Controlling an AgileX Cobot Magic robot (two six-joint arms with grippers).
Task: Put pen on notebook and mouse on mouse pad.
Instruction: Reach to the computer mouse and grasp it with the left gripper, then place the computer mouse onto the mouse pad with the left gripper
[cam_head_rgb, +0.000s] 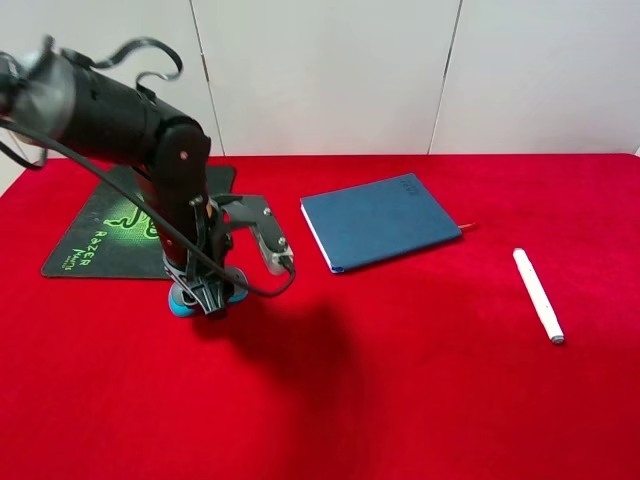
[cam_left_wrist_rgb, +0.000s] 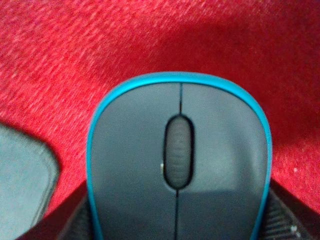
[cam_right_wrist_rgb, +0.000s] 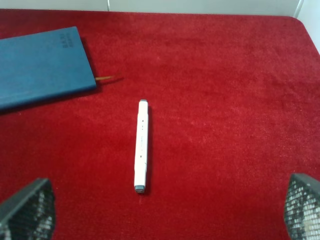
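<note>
My left gripper (cam_head_rgb: 207, 292) is shut on the mouse (cam_head_rgb: 184, 303), which is grey on top with blue sides, down at the red cloth just off the near right corner of the black mouse pad (cam_head_rgb: 95, 238). In the left wrist view the mouse (cam_left_wrist_rgb: 180, 165) fills the frame between the fingers (cam_left_wrist_rgb: 292, 220), and a corner of the mouse pad (cam_left_wrist_rgb: 22, 187) shows beside it. The dark blue notebook (cam_head_rgb: 380, 221) lies mid-table. To its right lies the white pen (cam_head_rgb: 538, 295). My right gripper (cam_right_wrist_rgb: 165, 215) stands open well back from the pen (cam_right_wrist_rgb: 141, 146), tilted toward it, with the notebook (cam_right_wrist_rgb: 42, 65) beyond it.
A red cloth (cam_head_rgb: 400, 380) covers the whole table. A white wall (cam_head_rgb: 330, 70) runs behind the far edge. The notebook's ribbon bookmark (cam_right_wrist_rgb: 106, 78) sticks out toward the pen. The right arm does not show in the exterior high view.
</note>
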